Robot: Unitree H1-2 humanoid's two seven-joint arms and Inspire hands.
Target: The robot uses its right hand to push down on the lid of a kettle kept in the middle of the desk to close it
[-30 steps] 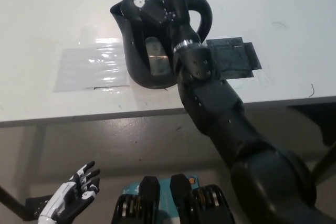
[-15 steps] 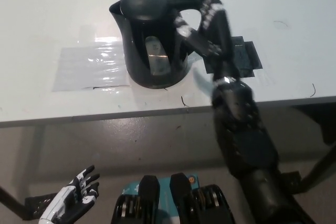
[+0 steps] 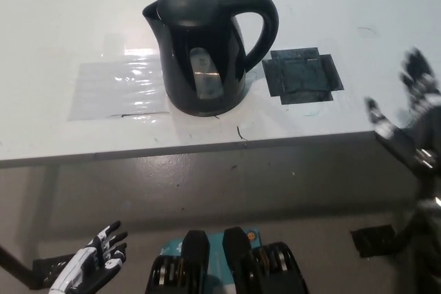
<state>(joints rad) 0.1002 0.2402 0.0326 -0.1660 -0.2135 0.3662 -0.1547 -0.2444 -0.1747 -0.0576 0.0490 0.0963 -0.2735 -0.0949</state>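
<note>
1. Kettle (image 3: 207,49) stands in the upper middle of the frame, upright on the white desk (image 3: 62,12), and we see its lid (image 3: 187,1) lying flat and flush on the body, with no gap that we can make out.
2. Judging from this, we think the main step of the task, the pressing of the lid, is done; the lid looks closed.
3. Our right hand (image 3: 412,111) is at the right edge of the frame, well apart from the kettle and just off the desk edge. It is blurred, but the fingers appear spread apart and they hold nothing.
4. Our left hand (image 3: 93,261) rests at the lower left of the frame, below the desk level, with fingers apart and empty.
5. Beside the kettle, to its right in the picture, a dark square patch (image 3: 302,75) lies on the desk; to its left a shiny transparent sheet (image 3: 120,87) lies flat, and the kettle base sits on its right end.
6. What is left, in our judgement, is very little: only to bring the right arm to a rest position. We cannot confirm from this view that the lid has latched.
</note>
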